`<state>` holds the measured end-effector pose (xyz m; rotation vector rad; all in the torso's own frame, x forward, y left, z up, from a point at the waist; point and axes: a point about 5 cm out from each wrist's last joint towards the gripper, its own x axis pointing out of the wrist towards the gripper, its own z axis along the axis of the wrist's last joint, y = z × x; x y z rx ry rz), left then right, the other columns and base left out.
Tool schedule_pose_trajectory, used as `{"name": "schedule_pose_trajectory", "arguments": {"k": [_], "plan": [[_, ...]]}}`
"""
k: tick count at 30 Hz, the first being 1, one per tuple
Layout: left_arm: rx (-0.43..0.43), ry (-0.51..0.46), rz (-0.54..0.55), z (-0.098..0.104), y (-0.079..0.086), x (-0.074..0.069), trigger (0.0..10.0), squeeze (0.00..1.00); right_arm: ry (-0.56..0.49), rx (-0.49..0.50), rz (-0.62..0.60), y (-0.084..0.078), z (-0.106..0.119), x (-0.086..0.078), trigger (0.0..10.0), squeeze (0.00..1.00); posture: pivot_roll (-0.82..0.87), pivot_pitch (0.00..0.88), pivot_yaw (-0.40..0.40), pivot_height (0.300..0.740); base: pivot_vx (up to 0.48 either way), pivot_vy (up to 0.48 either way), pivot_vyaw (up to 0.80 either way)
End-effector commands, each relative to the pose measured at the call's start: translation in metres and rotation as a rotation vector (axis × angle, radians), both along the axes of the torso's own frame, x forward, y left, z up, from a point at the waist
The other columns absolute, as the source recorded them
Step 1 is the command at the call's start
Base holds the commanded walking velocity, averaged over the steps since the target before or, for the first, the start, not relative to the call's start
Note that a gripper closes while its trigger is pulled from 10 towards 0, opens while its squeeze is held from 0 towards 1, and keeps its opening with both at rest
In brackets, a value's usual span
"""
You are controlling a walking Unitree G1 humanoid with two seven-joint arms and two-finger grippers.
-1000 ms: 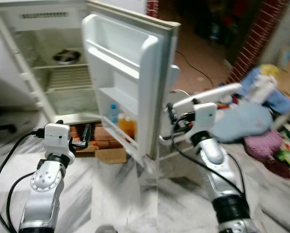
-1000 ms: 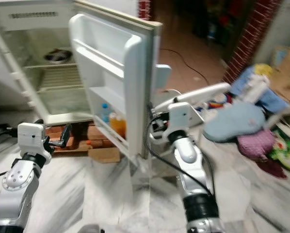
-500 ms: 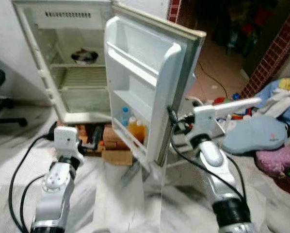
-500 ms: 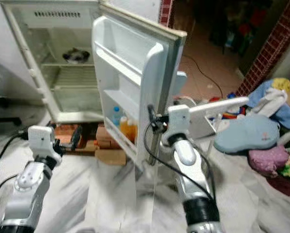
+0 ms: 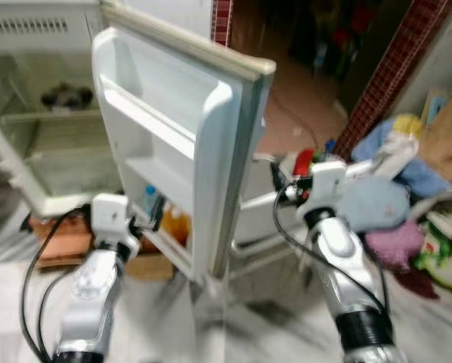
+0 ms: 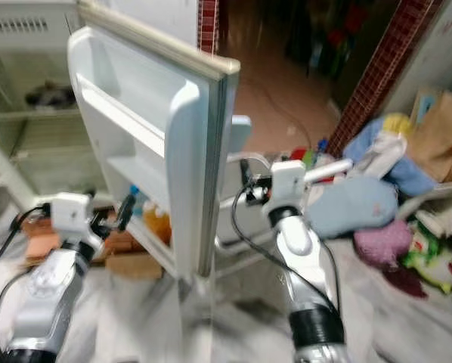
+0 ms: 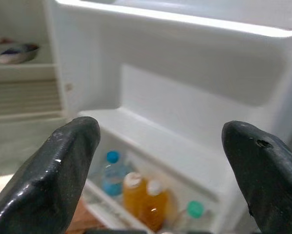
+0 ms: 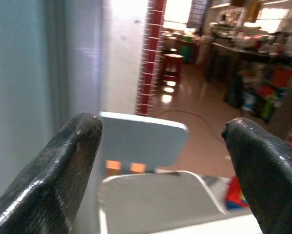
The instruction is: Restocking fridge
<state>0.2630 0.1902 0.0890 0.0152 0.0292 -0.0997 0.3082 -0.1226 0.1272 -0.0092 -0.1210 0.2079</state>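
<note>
White fridge door (image 5: 182, 144) swung wide open, with two orange juice bottles (image 7: 145, 204) and a blue-capped clear bottle (image 7: 112, 172) on its lowest shelf, just ahead of the left gripper (image 7: 160, 170), fingers spread and empty. Right gripper (image 8: 160, 170) beside the door's outer face, also spread apart, gripping nothing. Farther off, a metal bowl (image 7: 11, 50) on a shelf inside the white fridge (image 5: 29, 144).

Head views are evenly lit but motion-blurred throughout; wrist views are brighter and soft, with daylight glare from the room behind.
</note>
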Motion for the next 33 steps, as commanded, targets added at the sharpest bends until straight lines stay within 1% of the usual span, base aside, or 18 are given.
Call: {"name": "schedule_pose_trajectory", "arguments": {"k": [1,6,7,8,10,13,14,19,21,22,23,24,26,27,28,29,31,33], "plan": [[0.007,0.011,0.009,-0.002,0.001,-0.003,10.0,0.00,-0.002,-0.007,0.007,-0.002,0.003,0.003,10.0,0.00,0.09,0.000,-0.075,0.740,0.000,0.000,0.00],[-0.048,0.057,0.057,-0.007,0.004,-0.007,10.0,0.00,-0.021,-0.013,0.063,-0.001,0.010,0.013,10.0,0.00,0.09,0.000,-0.076,0.740,0.000,0.000,0.00],[-0.094,0.090,0.082,-0.011,0.007,-0.011,10.0,0.00,-0.053,-0.051,0.067,-0.002,0.018,0.021,10.0,0.00,0.11,0.001,-0.080,0.740,0.000,0.000,0.80],[-0.108,0.100,0.087,-0.012,0.007,-0.013,10.0,0.00,-0.066,-0.067,0.062,-0.002,0.021,0.025,10.0,0.00,0.11,0.001,-0.080,0.740,0.000,0.000,0.80],[-0.107,0.122,0.071,-0.014,0.006,-0.018,10.0,0.00,-0.076,-0.056,0.059,-0.002,0.029,0.035,10.0,0.00,0.12,0.004,-0.085,0.740,0.000,0.000,0.80],[-0.106,0.136,0.041,-0.016,0.004,-0.021,10.0,0.00,-0.085,-0.069,0.044,0.000,0.034,0.042,10.0,0.00,0.13,0.006,-0.086,0.740,0.000,0.000,0.80],[-0.100,0.144,0.015,-0.016,0.001,-0.023,10.0,0.00,-0.081,-0.064,0.015,-0.001,0.036,0.047,10.0,0.00,0.14,0.008,-0.090,0.740,0.000,0.000,0.00],[-0.078,0.157,0.005,-0.016,0.001,-0.027,10.0,0.00,-0.074,-0.084,-0.076,-0.007,0.040,0.058,10.0,0.00,0.15,0.011,-0.090,0.740,0.000,0.000,0.00],[-0.079,0.162,0.006,-0.016,0.002,-0.027,10.0,0.00,-0.061,-0.067,-0.067,-0.006,0.039,0.059,10.0,0.00,0.15,0.010,-0.090,0.740,0.000,0.000,0.00],[-0.078,0.166,0.006,-0.016,0.002,-0.028,10.0,0.00,-0.050,-0.015,-0.048,-0.003,0.040,0.060,10.0,0.00,0.16,0.011,-0.090,0.740,0.000,0.000,0.00],[-0.077,0.168,0.005,-0.016,0.002,-0.028,10.0,0.00,-0.047,0.022,-0.002,0.001,0.041,0.060,10.0,0.00,0.15,0.012,-0.088,0.740,0.000,0.000,0.00],[-0.076,0.171,0.001,-0.016,0.002,-0.028,10.0,0.00,-0.045,0.110,0.098,0.013,0.045,0.058,10.0,0.00,0.15,0.011,-0.086,0.740,0.000,0.000,0.00],[-0.075,0.175,-0.005,-0.016,0.002,-0.028,10.0,0.00,-0.038,0.215,0.209,0.025,0.050,0.055,10.0,0.00,0.15,0.012,-0.083,0.740,0.000,0.000,0.00],[-0.074,0.180,-0.009,-0.016,0.001,-0.028,10.0,0.00,-0.026,0.299,0.335,0.037,0.056,0.049,10.0,0.00,0.15,0.012,-0.083,0.740,0.000,0.000,0.00],[-0.071,0.188,-0.018,-0.017,0.001,-0.028,10.0,0.00,-0.050,0.468,0.637,0.057,0.077,0.028,10.0,0.00,0.15,0.013,-0.081,0.740,0.000,0.000,0.00],[-0.070,0.190,-0.021,-0.017,0.001,-0.028,10.0,0.00,-0.069,0.532,0.797,0.065,0.089,0.013,10.0,0.00,0.15,0.013,-0.081,0.740,0.000,0.000,0.00],[-0.071,0.194,-0.025,-0.017,0.000,-0.029,10.0,0.00,-0.083,0.574,1.039,0.070,0.104,-0.013,10.0,0.00,0.15,0.013,-0.081,0.740,0.000,0.000,0.00],[-0.072,0.197,-0.029,-0.017,0.000,-0.029,10.0,0.00,-0.087,0.578,1.080,0.068,0.106,-0.018,10.0,0.00,0.15,0.014,-0.081,0.740,0.000,0.000,0.00]]}}
